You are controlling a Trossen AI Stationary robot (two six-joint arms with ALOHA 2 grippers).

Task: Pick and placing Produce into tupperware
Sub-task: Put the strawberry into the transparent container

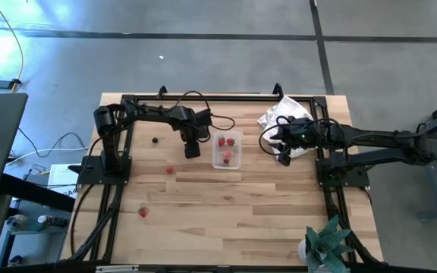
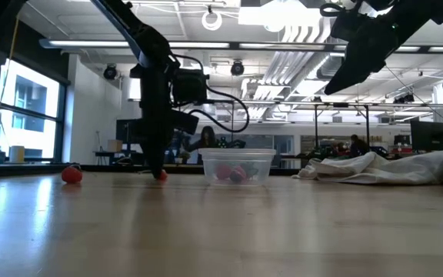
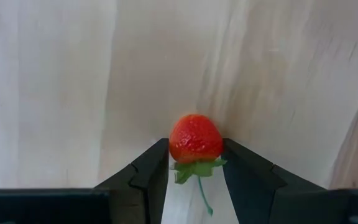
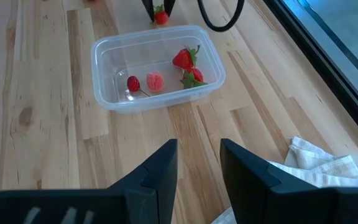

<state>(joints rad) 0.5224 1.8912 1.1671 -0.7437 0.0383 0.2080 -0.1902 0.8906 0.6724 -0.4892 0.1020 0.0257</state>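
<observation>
The clear tupperware [image 1: 227,159] stands mid-table, holding several red pieces of produce [image 4: 184,59]. My left gripper [image 3: 195,158] points straight down just left of the tub, open. A red strawberry [image 3: 195,138] lies on the wood between its fingertips, its green stem toward the camera. More produce lies loose on the table: a red piece [image 1: 170,171], another red one [image 1: 143,212] and a dark one [image 1: 155,139]. My right gripper [image 4: 199,162] hangs open above the table on the tub's right, with nothing between its fingers. My left gripper has one fingertip [image 3: 154,163] on each side of the strawberry, coming from above with the fingers pointing down. The berry rests on the table. Whether the fingers touch its sides I cannot tell.
A crumpled white cloth [image 1: 283,117] lies at the far right, under my right arm. A small green plant [image 1: 326,243] stands at the near right corner. Black frame rails [image 1: 120,152] run along the table's left, right and far sides. Bare wood fills the near half.
</observation>
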